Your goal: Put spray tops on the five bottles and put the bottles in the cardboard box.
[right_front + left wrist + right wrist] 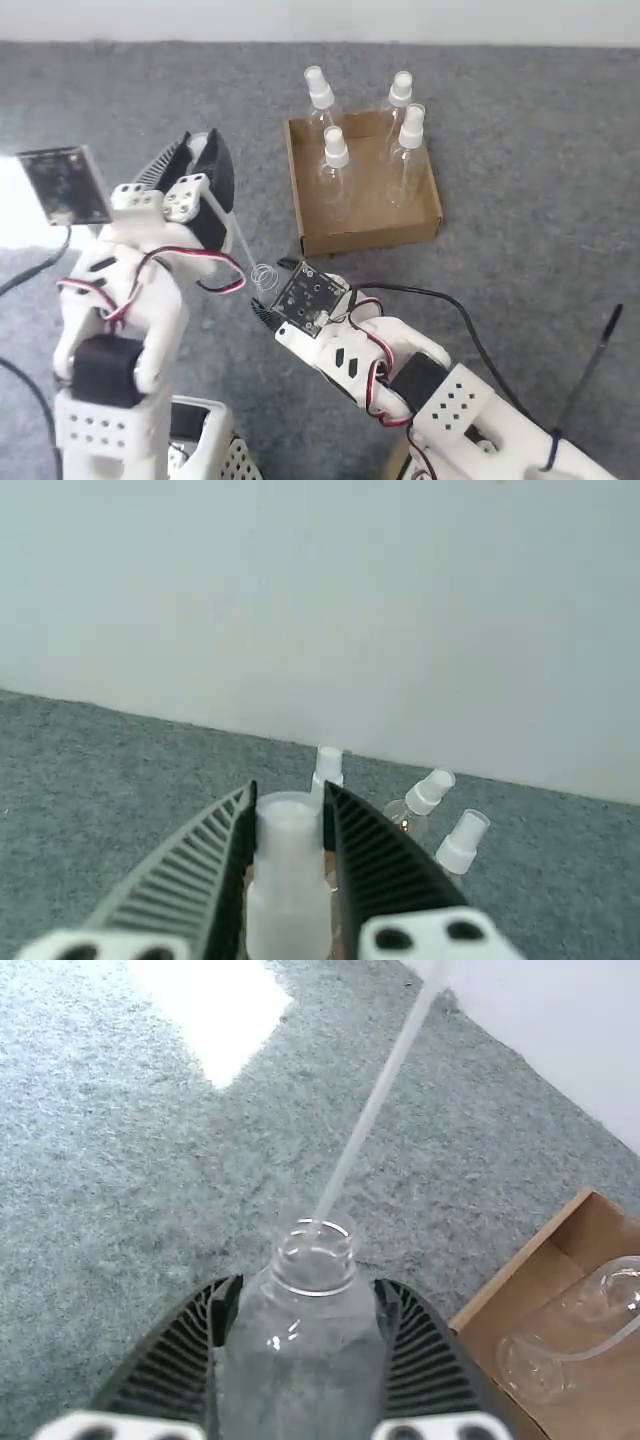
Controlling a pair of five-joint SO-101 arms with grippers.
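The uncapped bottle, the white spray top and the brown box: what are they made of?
The uncapped bottle is probably clear plastic, glossy, since the grey carpet shows through it. The spray top looks like white, matte, opaque plastic. The box is dull brown cardboard with thin, raw edges.

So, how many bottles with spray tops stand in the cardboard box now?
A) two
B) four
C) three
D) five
B: four capped bottles stand in the cardboard box; the fifth bottle, uncapped, is held in the right tool.
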